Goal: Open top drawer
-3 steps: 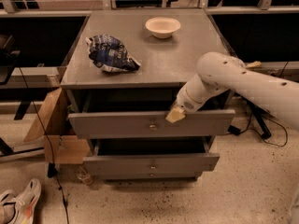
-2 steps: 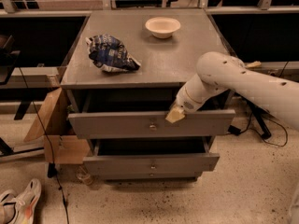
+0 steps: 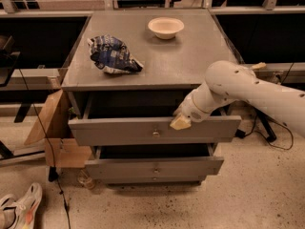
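Observation:
The top drawer (image 3: 119, 131) is a wide grey drawer with a tall front panel and a small round brass knob (image 3: 156, 133) at its centre. It stands pulled partly out from the grey cabinet, its dark inside showing behind the panel. My gripper (image 3: 181, 121) is at the end of the white arm that reaches in from the right. It sits at the top edge of the drawer's front panel, right of the knob. A pale fingertip (image 3: 180, 123) rests against that edge.
A lower, shallower grey drawer (image 3: 155, 167) is also pulled out. On the cabinet top (image 3: 190, 61) lie a crumpled blue chip bag (image 3: 112, 55) and a white bowl (image 3: 166, 27). A cardboard box (image 3: 57, 137) stands at left, a shoe (image 3: 19, 209) on the floor.

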{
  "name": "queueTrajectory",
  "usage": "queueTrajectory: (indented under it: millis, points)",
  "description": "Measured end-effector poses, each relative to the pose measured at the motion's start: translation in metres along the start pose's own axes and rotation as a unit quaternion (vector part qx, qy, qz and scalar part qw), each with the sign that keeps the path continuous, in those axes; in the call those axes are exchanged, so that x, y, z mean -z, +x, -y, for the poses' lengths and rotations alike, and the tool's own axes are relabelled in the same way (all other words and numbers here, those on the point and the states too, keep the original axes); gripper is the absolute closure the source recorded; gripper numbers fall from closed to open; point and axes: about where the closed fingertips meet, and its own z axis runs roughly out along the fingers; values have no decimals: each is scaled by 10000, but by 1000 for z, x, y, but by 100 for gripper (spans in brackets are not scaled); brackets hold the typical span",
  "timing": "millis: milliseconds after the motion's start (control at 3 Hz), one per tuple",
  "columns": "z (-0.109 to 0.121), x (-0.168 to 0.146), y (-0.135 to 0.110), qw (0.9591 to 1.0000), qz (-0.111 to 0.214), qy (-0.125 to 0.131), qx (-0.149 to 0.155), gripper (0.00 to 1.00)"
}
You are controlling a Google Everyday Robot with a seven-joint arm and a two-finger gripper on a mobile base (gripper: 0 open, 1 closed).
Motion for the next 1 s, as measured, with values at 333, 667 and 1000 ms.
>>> queueTrajectory:
  millis: [333,667,1000]
  points:
    - [-25,0,2,9990,189,22,410,20]
    - [-48,-5,4,9949,316,-8,954,0]
    - [-64,-8,5,9907,358,-27,1311,0]
